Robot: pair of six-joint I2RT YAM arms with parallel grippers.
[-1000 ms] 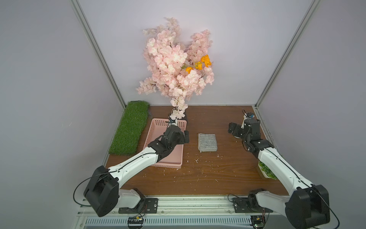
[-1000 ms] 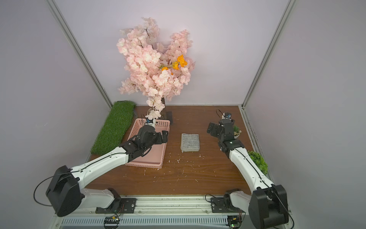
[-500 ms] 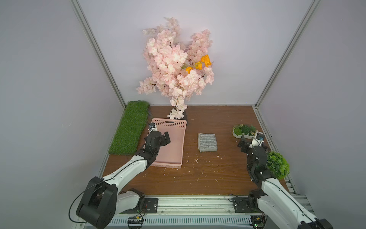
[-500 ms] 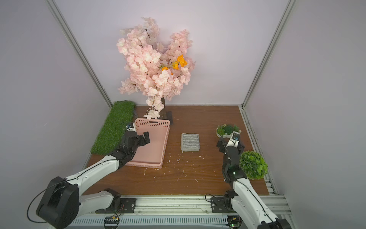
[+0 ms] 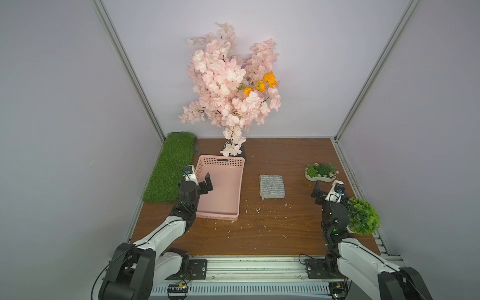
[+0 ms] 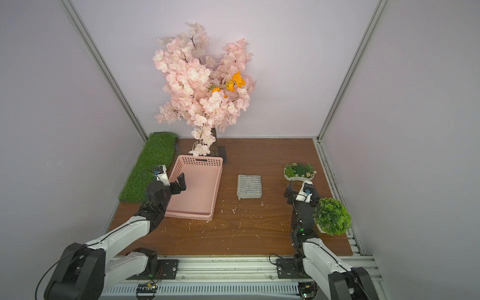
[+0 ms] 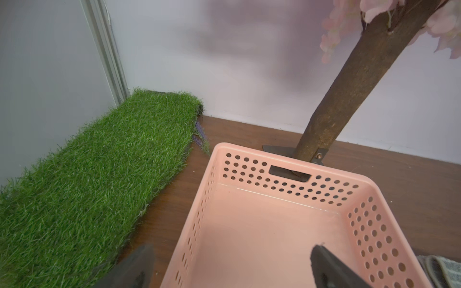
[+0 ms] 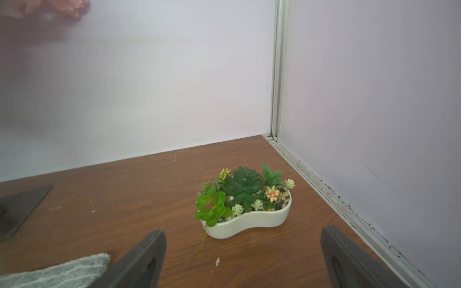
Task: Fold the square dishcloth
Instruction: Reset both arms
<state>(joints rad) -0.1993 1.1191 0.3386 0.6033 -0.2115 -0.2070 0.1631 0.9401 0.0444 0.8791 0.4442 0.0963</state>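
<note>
The pink basket (image 5: 220, 163) shows bare floor; the white dish (image 8: 249, 222) holds succulents (image 8: 243, 187). The grey striped dishcloth (image 5: 272, 186) lies folded, a thick rectangle. Both the left gripper (image 7: 230, 251) and right gripper (image 8: 243, 234) stand spread.

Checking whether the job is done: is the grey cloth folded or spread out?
Folded: the cloth lies as a small thick rectangle, its side edge showing stacked layers in both top views. How many folds, cannot tell.

- No legible text, label, brand, number or sign on any surface in view.
- Nothing readable on arms, walls or objects.
</note>
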